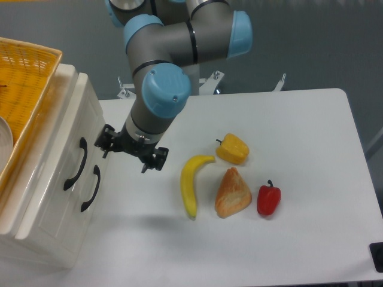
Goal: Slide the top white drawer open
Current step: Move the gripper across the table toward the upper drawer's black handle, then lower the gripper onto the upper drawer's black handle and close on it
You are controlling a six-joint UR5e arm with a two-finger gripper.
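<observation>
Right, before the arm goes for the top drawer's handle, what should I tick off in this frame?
1. Glossy cream-white top drawer shut, flush with the cabinet front: ok.
2. Its curved black handle uncovered, nothing between it and the gripper: ok.
3. Gripper level with that handle, not the lower drawer's black handle: cannot tell from this single view.
4. Jaws spread enough to take the handle: ok, they are wide open.
5. Table space in front of the drawer for it to slide out: ok; the yellow banana lies well to the right.
6. Yellow woven basket on the cabinet top sits above the drawer, not blocking it: ok.
</observation>
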